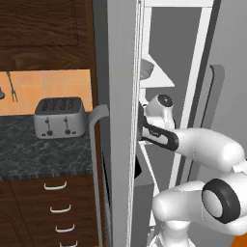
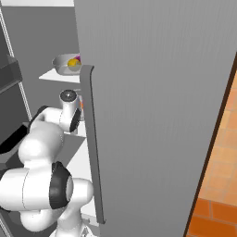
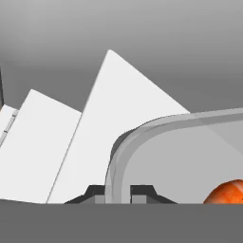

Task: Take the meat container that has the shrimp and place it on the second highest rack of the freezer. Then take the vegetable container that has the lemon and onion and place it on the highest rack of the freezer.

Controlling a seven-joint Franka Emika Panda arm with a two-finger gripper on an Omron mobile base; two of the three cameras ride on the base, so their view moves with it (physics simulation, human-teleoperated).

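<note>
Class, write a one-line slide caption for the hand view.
Gripper fingertips straddle the rim of the clear meat container holding an orange shrimp, above white freezer racks.

No readable text, labels, brands or numbers on any surface in these views.

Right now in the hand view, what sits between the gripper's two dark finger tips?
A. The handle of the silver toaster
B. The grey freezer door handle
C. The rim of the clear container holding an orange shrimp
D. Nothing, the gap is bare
C: the curved rim of the clear container runs down between the two dark fingertips of the gripper, with the orange shrimp inside it.
</note>
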